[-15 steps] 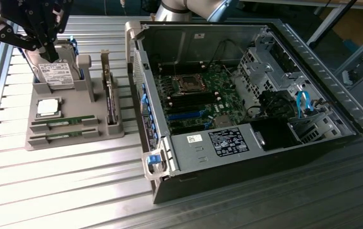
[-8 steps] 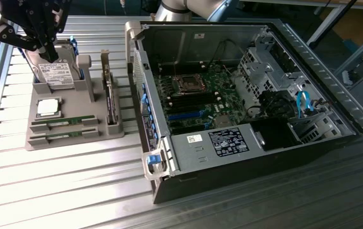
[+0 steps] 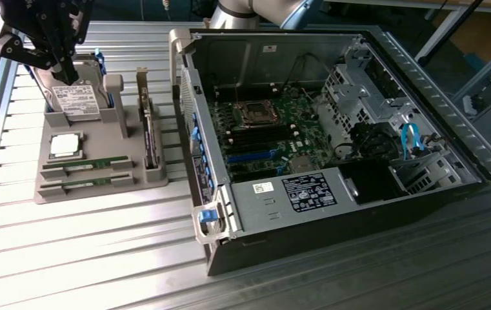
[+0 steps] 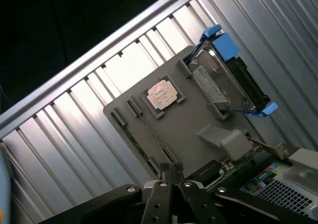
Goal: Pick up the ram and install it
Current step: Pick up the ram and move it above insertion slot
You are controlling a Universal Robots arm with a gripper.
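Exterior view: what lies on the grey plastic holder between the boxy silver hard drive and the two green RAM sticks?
The square silver processor chip lies there, seated on the grey plastic holder; the exterior view shows it.

Slatted metal bench (image 3: pixel 82 258). Two items lie directly on it in the exterior view: grey parts tray (image 3: pixel 108 145) toward 9 o'clock, open computer case (image 3: pixel 331 236) toward 3 o'clock, just beside the tray.

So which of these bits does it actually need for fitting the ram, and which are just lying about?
For the job: ram stick, its twin, pincer, open computer case.
Lying about: hard drive, processor chip, upright card, grey holder.
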